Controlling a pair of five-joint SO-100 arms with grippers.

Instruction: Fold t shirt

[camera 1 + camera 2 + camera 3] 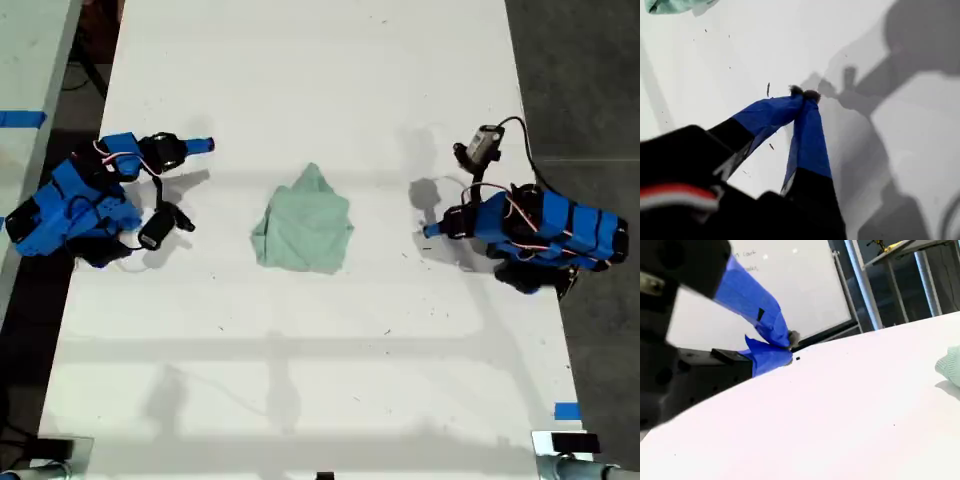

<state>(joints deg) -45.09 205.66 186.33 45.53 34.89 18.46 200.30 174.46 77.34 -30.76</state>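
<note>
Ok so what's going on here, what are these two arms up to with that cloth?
Nothing is being handled right now. The t shirt lies bunched in a wrinkled heap near the middle of the white table. One blue arm sits at the exterior view's left and one at its right, both clear of the cloth. My first gripper and my second gripper are both shut on nothing, over bare table. The shirt does not look neatly folded.

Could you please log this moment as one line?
pale mint-green cloth t shirt: mid-table, untouched | my first gripper: shut, empty | my second gripper: shut, empty
</note>
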